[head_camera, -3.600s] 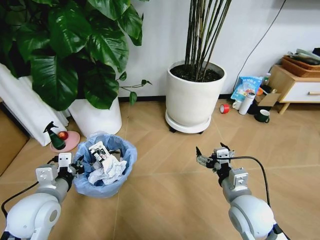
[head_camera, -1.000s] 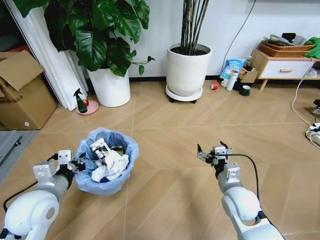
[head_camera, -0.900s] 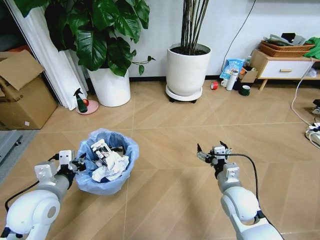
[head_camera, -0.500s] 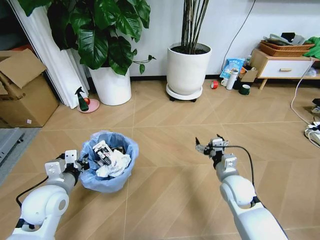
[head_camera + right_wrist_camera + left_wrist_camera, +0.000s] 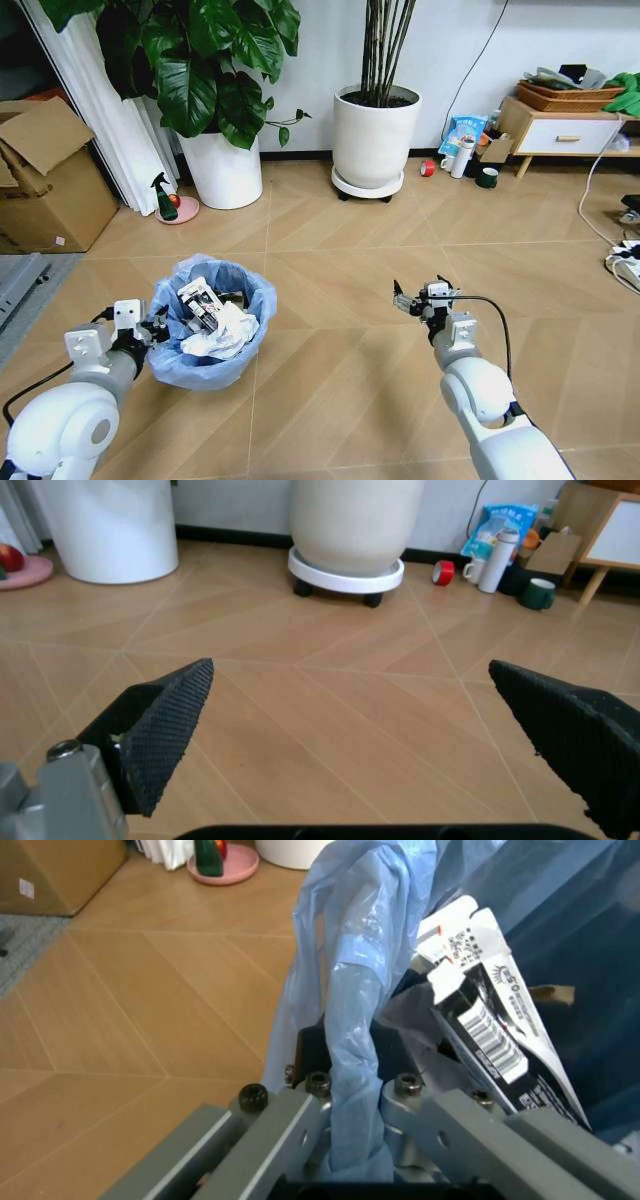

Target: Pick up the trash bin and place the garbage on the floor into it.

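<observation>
The trash bin [image 5: 240,365], dark and lined with a crinkly light-blue bag, stands at the lower left on the wooden floor. Garbage lies inside it: crumpled white paper [image 5: 222,335] and a black-and-white carton [image 5: 198,300]. My left gripper [image 5: 160,322] is shut on the bin's near rim. In the left wrist view its fingers [image 5: 310,1057] pinch the blue bag's fold [image 5: 352,990], with the carton [image 5: 490,1012] just inside. I cannot tell whether the bin touches the floor. My right gripper [image 5: 420,298] hangs open and empty over bare floor, its black pads [image 5: 160,727] far apart.
A big white plant pot [image 5: 375,135] and a leafy plant's pot [image 5: 222,170] stand by the far wall. A cardboard box [image 5: 45,190] sits at the left. A mug [image 5: 488,178], bottle [image 5: 461,158], blue bag [image 5: 462,133] and cabinet [image 5: 560,135] are far right. Cables [image 5: 625,255] lie right.
The whole picture has shifted, so the camera pulled back from the plants. My left gripper keeps its hold on the bin's rim. My right gripper stays open and empty.
</observation>
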Available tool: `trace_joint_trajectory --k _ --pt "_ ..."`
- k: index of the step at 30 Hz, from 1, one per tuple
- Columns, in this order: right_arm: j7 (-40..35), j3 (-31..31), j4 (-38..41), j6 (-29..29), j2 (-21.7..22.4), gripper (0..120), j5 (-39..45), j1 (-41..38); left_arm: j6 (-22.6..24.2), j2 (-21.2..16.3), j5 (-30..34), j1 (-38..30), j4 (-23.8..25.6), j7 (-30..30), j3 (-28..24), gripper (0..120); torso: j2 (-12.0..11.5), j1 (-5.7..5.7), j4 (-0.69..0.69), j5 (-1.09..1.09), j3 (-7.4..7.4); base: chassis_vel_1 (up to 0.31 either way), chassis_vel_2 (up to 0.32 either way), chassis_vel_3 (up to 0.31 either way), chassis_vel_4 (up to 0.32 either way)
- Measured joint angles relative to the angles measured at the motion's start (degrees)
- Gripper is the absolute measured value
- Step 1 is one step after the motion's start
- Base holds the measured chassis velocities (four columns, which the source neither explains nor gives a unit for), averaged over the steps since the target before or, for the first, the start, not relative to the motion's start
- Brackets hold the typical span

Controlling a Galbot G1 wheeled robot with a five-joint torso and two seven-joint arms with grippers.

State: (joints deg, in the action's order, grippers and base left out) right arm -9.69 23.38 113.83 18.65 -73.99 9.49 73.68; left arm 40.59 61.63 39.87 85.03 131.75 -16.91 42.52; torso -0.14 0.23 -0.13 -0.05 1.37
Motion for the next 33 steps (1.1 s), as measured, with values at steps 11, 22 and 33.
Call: trace_joint_trajectory --k 11,22,33 --pt "-0.28 0.24 3.04 0.4 0.46 100 -0.15 1.17 0.08 -1.13 0.31 1.89 1.92 -0.48 0.35 0 0.0 0.0 0.0 0.01 0.0 0.07 -0.074 -0.074 0.063" --pt "0.03 0.49 3.01 -0.29 1.05 100 -0.06 1.81 0.19 -0.65 0.66 3.67 3.3 -1.59 0.45 0 0.0 0.0 0.0 0.0 0.01 0.082 -0.089 -0.078 0.083" --pt "0.9 0.34 4.82 -1.28 1.43 100 -0.37 3.73 0.05 0.1 -1.16 7.56 5.97 -1.61 1.2 0 0.0 0.0 -0.01 0.0 0.0 0.096 -0.1 -0.104 0.1"
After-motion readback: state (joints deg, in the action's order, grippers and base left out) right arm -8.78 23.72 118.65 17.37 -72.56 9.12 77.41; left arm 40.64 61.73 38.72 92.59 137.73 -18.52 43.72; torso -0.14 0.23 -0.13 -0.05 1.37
